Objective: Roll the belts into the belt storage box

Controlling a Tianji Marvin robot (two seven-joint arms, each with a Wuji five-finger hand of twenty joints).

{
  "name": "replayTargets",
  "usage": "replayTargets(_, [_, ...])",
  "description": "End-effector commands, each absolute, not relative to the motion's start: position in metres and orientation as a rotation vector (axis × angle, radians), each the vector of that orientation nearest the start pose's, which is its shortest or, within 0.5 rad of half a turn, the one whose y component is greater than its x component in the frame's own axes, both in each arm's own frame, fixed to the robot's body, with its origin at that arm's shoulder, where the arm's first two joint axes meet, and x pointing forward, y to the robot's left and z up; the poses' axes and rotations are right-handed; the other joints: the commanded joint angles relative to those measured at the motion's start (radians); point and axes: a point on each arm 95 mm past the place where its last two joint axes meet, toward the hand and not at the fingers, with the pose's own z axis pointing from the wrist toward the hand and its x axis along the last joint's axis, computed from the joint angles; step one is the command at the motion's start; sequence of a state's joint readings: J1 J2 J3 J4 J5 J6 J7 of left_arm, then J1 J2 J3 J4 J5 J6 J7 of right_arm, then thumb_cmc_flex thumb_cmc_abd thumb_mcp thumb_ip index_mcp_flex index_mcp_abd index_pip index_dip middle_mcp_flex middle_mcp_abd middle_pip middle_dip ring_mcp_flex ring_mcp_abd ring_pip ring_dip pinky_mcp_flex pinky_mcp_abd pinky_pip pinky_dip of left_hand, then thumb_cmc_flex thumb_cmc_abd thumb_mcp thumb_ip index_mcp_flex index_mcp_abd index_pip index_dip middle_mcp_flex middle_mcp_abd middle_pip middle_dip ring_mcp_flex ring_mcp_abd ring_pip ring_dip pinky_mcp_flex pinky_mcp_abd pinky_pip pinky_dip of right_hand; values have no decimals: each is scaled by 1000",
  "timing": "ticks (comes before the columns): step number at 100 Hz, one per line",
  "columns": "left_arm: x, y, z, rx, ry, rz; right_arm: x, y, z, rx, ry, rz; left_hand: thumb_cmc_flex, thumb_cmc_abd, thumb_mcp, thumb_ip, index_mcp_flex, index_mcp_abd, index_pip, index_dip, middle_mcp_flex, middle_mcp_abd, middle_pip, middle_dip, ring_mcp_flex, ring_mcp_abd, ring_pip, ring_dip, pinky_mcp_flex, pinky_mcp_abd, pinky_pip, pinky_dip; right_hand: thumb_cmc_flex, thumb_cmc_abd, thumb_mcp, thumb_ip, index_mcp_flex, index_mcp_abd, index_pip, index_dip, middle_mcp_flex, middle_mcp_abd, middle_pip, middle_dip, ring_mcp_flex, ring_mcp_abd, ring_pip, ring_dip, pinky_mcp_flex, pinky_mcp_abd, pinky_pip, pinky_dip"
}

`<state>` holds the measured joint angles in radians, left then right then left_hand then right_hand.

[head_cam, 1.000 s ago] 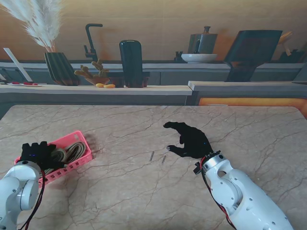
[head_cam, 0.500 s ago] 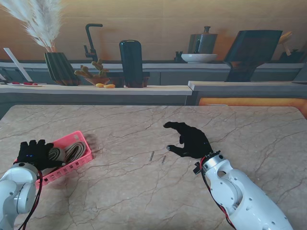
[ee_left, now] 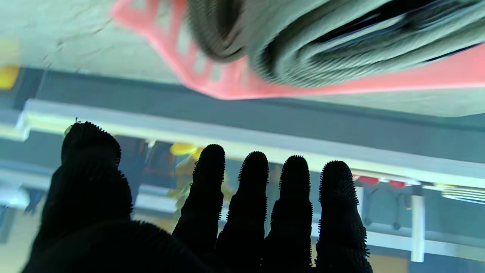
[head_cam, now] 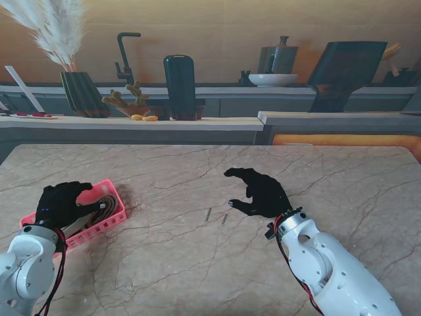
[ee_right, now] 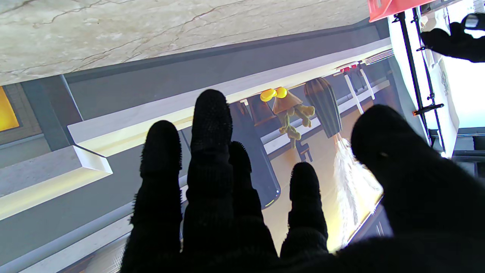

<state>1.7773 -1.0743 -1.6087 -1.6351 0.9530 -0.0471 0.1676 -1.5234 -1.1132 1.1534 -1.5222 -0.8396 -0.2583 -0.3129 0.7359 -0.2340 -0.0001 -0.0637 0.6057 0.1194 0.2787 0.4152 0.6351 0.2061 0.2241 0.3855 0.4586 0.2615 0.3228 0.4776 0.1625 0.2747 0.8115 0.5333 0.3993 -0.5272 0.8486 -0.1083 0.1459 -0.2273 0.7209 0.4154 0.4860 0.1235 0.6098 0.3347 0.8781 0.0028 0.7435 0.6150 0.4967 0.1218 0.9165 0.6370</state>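
A pink slotted storage box (head_cam: 105, 224) sits on the marble table at my near left, and rolled grey-beige belts (head_cam: 105, 207) lie inside it. My left hand (head_cam: 60, 203), in a black glove, hovers over the box's near left part with fingers spread and nothing held. The left wrist view shows the belt roll (ee_left: 341, 41) inside the pink box rim (ee_left: 235, 87), apart from the straight fingers (ee_left: 254, 197). My right hand (head_cam: 262, 191) hovers open over the table's middle right, fingers loosely spread, holding nothing. In the right wrist view its fingers (ee_right: 212, 159) are empty.
Two small dark pieces (head_cam: 208, 214) lie on the table between the box and my right hand. Beyond the far edge runs a counter with a ribbed vase (head_cam: 82, 92), a dark tall container (head_cam: 179, 85), a bowl (head_cam: 273, 79) and a kettle.
My left hand has risen and moved right and farther over the box, its fingers closing slightly. The box has stayed in place. The right hand has not moved.
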Motion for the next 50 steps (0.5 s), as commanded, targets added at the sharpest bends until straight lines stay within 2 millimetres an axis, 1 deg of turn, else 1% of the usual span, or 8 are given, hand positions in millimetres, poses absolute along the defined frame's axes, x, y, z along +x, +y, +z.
replayTargets(1, [371, 133, -305, -1279, 1137, -1394, 398, 26, -314, 1092, 1304, 1942, 56, -22, 19, 39, -13, -20, 55, 29, 28, -6, 31, 24, 28, 6, 32, 29, 21, 10, 54, 25, -13, 34, 13, 46, 24, 8, 13, 10, 8, -8, 11, 6, 8, -11, 18, 1, -4, -7, 23, 12])
replayTargets(5, [371, 128, -303, -1285, 1122, -1454, 398, 26, -314, 1092, 1303, 1941, 70, -51, 64, 44, -37, -26, 86, 53, 33, -13, 50, 42, 44, -4, 52, 47, 40, 1, 82, 34, -15, 21, 27, 46, 49, 14, 26, 24, 15, -7, 14, 7, 7, -9, 7, -5, -3, -5, 22, 11])
replayTargets(7, [372, 126, -303, -1288, 1114, -1483, 398, 26, -314, 1092, 1303, 1940, -12, -111, 281, 24, -41, -26, 99, 66, 42, -16, 57, 50, 57, -9, 58, 58, 56, -2, 93, 37, -14, 17, 30, 45, 60, 16, 29, 27, 19, -8, 15, 8, 3, -7, 2, -7, -4, -5, 21, 11])
replayTargets(10, [372, 121, -301, -1296, 1105, -1531, 398, 25, -314, 1091, 1302, 1937, -32, -156, 419, 17, -55, -30, 130, 87, 52, -43, 78, 64, 75, -22, 72, 68, 83, -15, 103, 41, -16, 8, 38, 43, 81, 24, 32, 34, 32, -9, 19, 10, 1, -5, -15, -15, -5, -2, 18, 9])
replayTargets(20, [374, 107, -297, -1310, 1085, -1687, 396, 23, -314, 1093, 1297, 1934, -4, -209, 587, 13, -76, -52, 235, 147, 78, -71, 132, 100, 127, -56, 106, 99, 157, -53, 104, 52, -4, -42, 75, 33, 170, 43, 47, 56, 123, -24, 50, 25, -4, 8, -79, -43, -2, 4, 7, -1])
replayTargets(29, [377, 93, -292, -1324, 1080, -1794, 395, 23, -314, 1112, 1284, 1944, 26, -213, 630, 13, -80, -67, 313, 187, 98, -86, 174, 126, 152, -68, 137, 133, 191, -72, 105, 65, 33, -93, 96, 20, 257, 38, 72, 83, 223, -49, 69, 38, 10, 18, -152, -75, 10, 7, 0, -14])
replayTargets(43, [383, 69, -285, -1329, 1074, -1922, 391, 22, -315, 1131, 1259, 1968, 117, -260, 594, -37, -90, -123, 458, 302, 143, -113, 256, 236, 199, -69, 218, 235, 225, -60, 189, 175, 70, -133, 140, 10, 370, 0, 115, 112, 338, -76, 71, 44, 49, 21, -224, -95, 32, 10, -13, -38])
replayTargets(50, [386, 57, -284, -1330, 1065, -1977, 389, 21, -314, 1141, 1235, 1989, 151, -275, 563, -42, -92, -153, 540, 339, 197, -122, 268, 421, 230, -68, 283, 306, 247, -61, 302, 261, 126, -169, 130, -97, 434, -74, 241, 0, 428, -96, 86, 63, 106, 15, -212, -72, 49, 12, 1, -56])
